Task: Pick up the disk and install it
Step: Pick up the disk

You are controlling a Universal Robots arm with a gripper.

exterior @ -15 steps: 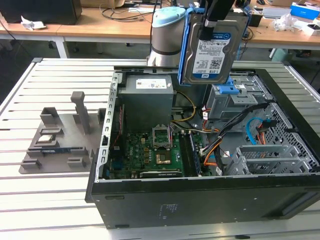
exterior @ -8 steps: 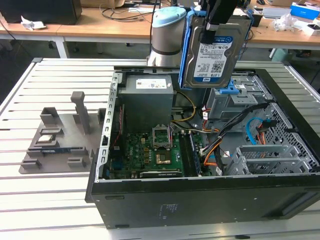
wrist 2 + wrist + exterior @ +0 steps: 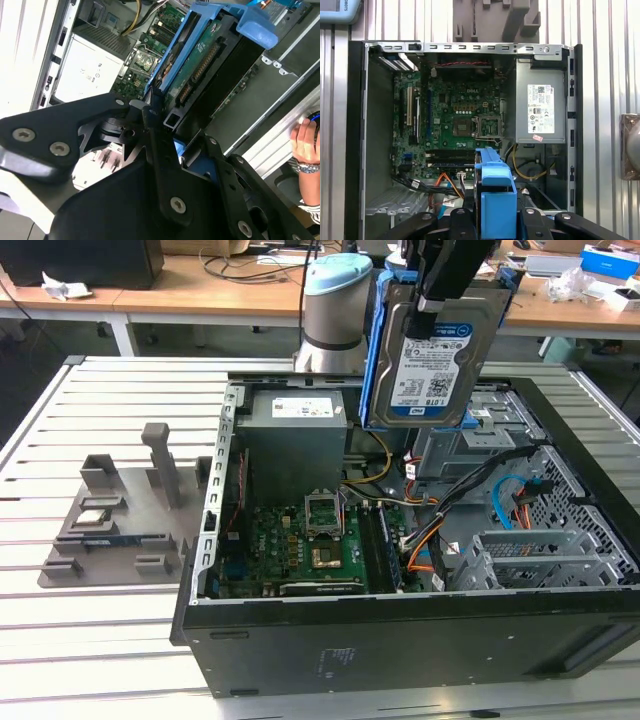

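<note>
The disk (image 3: 437, 352), a silver-grey drive with a white-and-blue label in a blue side-rail carrier, hangs upright above the back of the open computer case (image 3: 400, 640). My gripper (image 3: 447, 298) is shut on its upper edge. In the second wrist view the black fingers (image 3: 152, 117) clamp the disk (image 3: 200, 60), which shows its green circuit side and blue carrier. In the first wrist view the gripper (image 3: 495, 216) holds the blue carrier edge of the disk (image 3: 495, 195) over the case's cabled end, beside the power supply.
Inside the case are the grey power-supply box (image 3: 295, 440), the green motherboard (image 3: 310, 540), orange and blue cables (image 3: 430, 540) and the grey drive bay (image 3: 490, 430). A grey fixture (image 3: 120, 510) lies at the exterior view's left. A person's hand (image 3: 305, 140) rests beside the case.
</note>
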